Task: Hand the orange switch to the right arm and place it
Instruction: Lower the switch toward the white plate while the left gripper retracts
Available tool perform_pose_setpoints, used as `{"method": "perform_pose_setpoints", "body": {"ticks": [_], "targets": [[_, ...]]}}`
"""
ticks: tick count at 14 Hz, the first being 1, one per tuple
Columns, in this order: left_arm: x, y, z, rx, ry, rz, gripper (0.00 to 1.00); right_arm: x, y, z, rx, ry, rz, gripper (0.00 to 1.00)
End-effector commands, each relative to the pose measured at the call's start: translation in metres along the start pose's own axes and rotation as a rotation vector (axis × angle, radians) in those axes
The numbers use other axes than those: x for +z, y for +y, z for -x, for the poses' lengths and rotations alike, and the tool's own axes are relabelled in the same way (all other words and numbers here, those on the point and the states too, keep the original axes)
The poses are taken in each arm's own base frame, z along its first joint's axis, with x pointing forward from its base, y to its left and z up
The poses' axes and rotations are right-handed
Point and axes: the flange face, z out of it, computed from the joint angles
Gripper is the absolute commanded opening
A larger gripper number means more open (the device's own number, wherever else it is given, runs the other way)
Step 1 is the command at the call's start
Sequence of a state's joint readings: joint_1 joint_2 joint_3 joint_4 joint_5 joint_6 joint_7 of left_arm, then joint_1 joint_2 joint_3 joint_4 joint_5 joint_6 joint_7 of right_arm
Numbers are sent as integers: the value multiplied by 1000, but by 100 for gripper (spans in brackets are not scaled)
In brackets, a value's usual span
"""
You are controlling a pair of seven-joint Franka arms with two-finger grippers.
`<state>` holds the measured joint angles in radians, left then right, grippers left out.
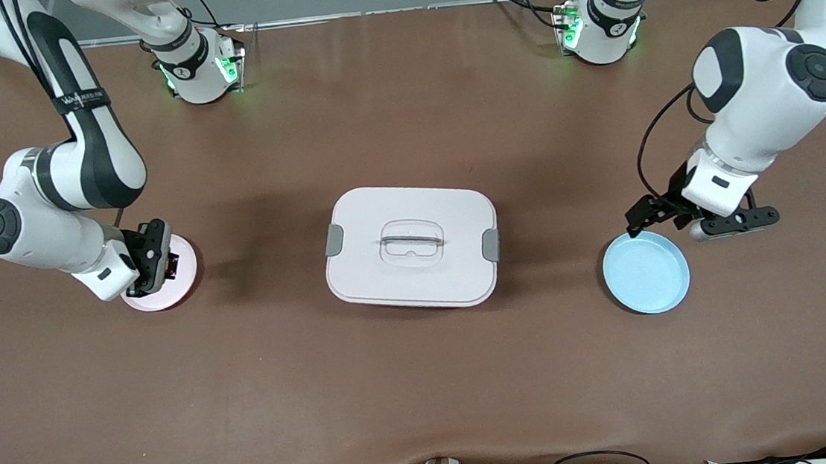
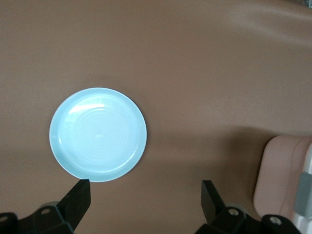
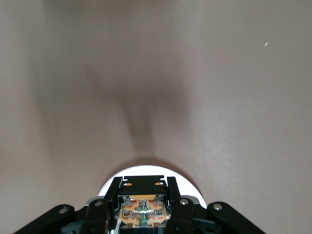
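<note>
The orange switch (image 3: 142,210) sits clamped in the right tool (image 1: 154,263), well above the pink plate (image 1: 185,282). The left tool (image 1: 682,227) hangs spread wide and empty above the tabletop (image 1: 426,380), beside the blue plate (image 1: 646,273).

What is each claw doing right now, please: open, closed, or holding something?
Left claw: open, holding nothing, beside the blue plate.
Right claw: closed on the orange switch, over the pink plate.

The lidded box (image 1: 411,247) sits mid-worktop (image 1: 426,380), the one tall obstacle between the arms. The blue plate (image 1: 646,272) lies low toward the left arm's end, the pink plate (image 1: 181,278) toward the right arm's end. Bare worktop stretches nearer the camera.
</note>
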<state>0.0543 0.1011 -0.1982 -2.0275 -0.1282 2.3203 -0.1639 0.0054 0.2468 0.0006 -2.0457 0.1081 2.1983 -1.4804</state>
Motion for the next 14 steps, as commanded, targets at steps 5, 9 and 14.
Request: {"method": "perform_pose_setpoints", "body": {"ticks": [5,9,14], "targets": [[-78,-30,-38,1,24,-23,100,56,-13,61,-105,-39,82,0],[-134,-40,-51,-18,24,-24,100,80,-11,70,-173,-47,73,0],[-183,-46,-56,-22,27,-48,100,98,-16,78,-170,-49,84,0]]}}
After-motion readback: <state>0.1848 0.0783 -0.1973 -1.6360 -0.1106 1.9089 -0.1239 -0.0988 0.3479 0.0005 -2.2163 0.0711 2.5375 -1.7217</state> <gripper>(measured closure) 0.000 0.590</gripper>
